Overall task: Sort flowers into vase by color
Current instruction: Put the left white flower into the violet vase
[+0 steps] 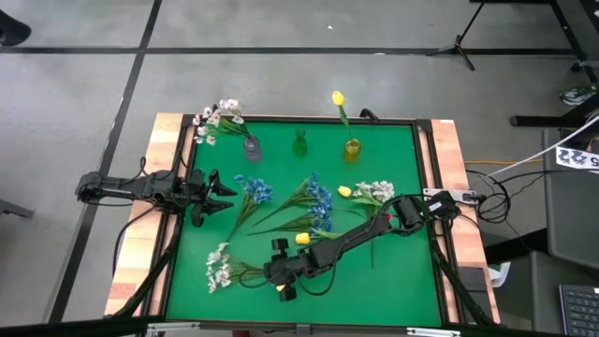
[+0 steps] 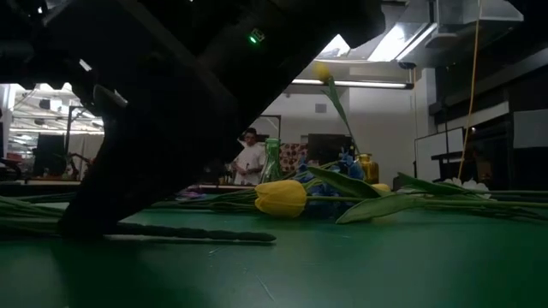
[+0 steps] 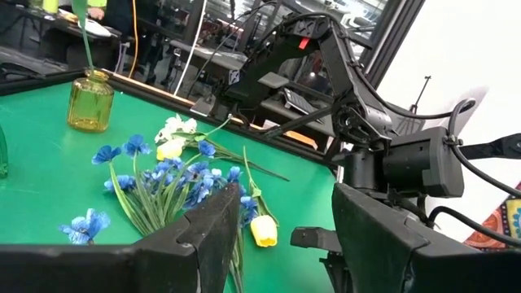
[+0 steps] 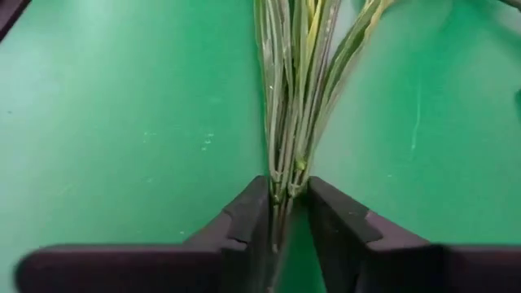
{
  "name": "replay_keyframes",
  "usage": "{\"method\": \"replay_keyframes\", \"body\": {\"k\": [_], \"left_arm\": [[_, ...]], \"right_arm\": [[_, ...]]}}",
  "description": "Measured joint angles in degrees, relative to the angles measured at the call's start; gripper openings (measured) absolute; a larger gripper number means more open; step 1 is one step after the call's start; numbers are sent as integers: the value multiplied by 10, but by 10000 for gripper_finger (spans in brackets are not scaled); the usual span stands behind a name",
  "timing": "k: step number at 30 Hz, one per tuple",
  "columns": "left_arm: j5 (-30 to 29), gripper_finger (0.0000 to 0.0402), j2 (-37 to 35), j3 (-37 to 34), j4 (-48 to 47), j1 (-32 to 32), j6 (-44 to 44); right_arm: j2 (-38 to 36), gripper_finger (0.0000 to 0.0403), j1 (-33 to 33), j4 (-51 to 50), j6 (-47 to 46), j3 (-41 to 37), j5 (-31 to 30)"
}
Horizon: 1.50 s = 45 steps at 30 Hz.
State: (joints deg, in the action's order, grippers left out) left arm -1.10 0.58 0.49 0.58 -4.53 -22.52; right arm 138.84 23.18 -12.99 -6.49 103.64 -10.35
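1. Three vases stand at the far edge of the green mat [image 1: 393,281]: a grey vase [image 1: 251,145] holding a white spray [image 1: 217,118], an empty green vase [image 1: 299,143], and a yellow vase [image 1: 351,149] holding one yellow tulip [image 1: 338,98].
2. Judged progress: early. One white, one yellow placed; no blue.
3. Left on the mat: blue blooms [image 1: 318,198], a second blue sprig [image 1: 256,190], a white spray at right [image 1: 376,191], two yellow buds [image 1: 302,239], and the near white sprig [image 1: 219,267].
4. Right gripper [image 4: 286,213], low at the near edge, is closing its fingers on the near white sprig's stem bundle.
5. Left gripper [image 3: 285,236] waits at the left edge, fingers apart, holding nothing.
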Motion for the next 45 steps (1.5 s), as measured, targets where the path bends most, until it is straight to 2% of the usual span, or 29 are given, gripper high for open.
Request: {"method": "replay_keyframes", "body": {"k": [6, 12, 20, 25, 33, 39, 45], "left_arm": [[0, 194, 0, 0, 0, 0, 0], [0, 194, 0, 0, 0, 0, 0], [0, 194, 0, 0, 0, 0, -5], [0, 194, 0, 0, 0, 0, -7], [0, 194, 0, 0, 0, 0, -6], [0, 194, 0, 0, 0, 0, 0], [0, 194, 0, 0, 0, 0, 2]], "right_arm": [[0, 12, -1, -1, -22, 0, 7], [0, 13, 0, 17, -36, -2, -27], [-16, 8, -6, 18, -38, -5, -129], [-45, 8, -12, 7, -34, -3, -150], [-93, 7, -15, -186, -111, -3, -218], [-137, 5, -15, -273, -122, -2, -235], [-195, 5, -14, -437, -176, -3, -303]]}}
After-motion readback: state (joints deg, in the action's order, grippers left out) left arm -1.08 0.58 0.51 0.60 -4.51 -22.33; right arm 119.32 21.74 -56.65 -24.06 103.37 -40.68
